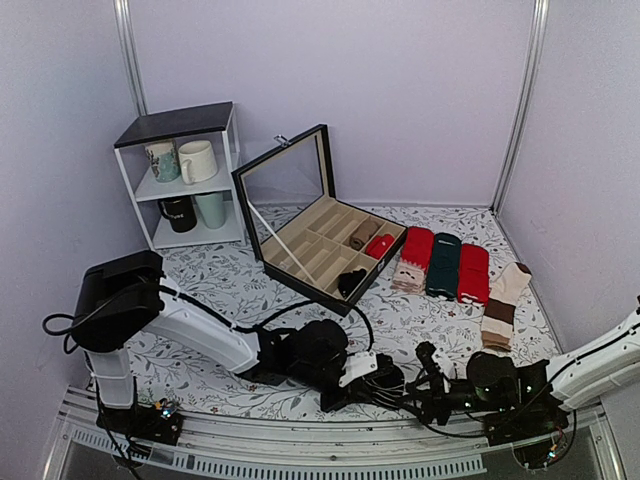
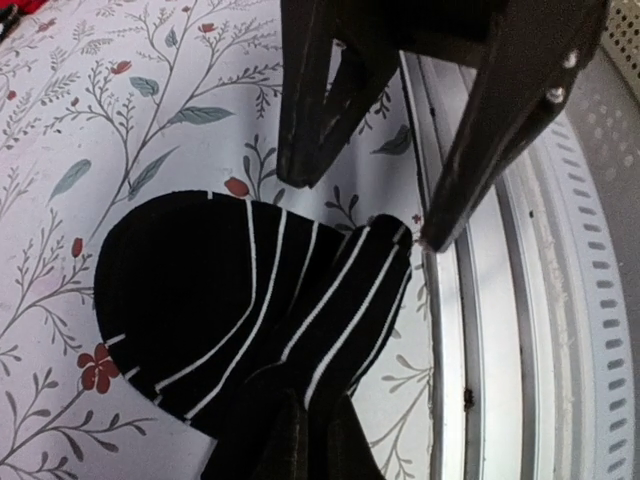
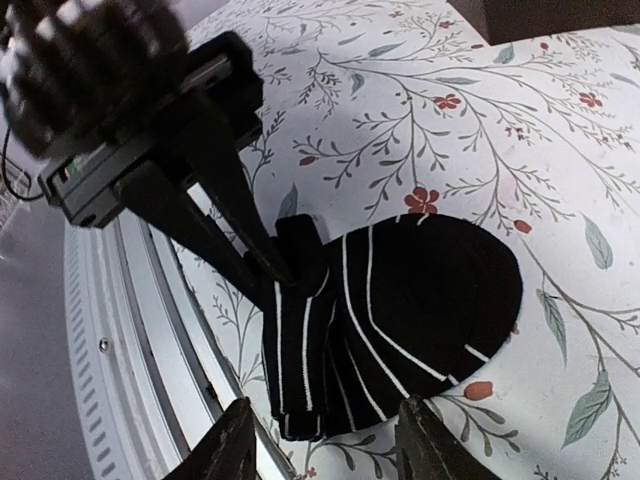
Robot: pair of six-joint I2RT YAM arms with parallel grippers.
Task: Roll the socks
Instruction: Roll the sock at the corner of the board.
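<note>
The socks [image 3: 410, 300], black with thin white stripes, lie partly rolled on the floral cloth close to the near metal rail; in the left wrist view the socks [image 2: 230, 300] fill the lower middle. My left gripper [image 2: 318, 415] is shut on a fold of the fabric at the roll's rail-side edge, and its fingers [image 3: 250, 235] show pinching that fold. My right gripper [image 3: 330, 450] is open, one finger on either side of the roll's near end, not touching it. Seen from above, the left gripper [image 1: 383, 385] and right gripper [image 1: 428, 388] meet at the front centre.
An open compartment box [image 1: 300, 255] stands mid-table with rolled socks inside. Red and dark green socks [image 1: 445, 265] and cream-and-brown socks [image 1: 505, 300] lie at the right. A white shelf with mugs [image 1: 185, 175] is at the back left. The metal rail [image 2: 520, 300] runs right beside the socks.
</note>
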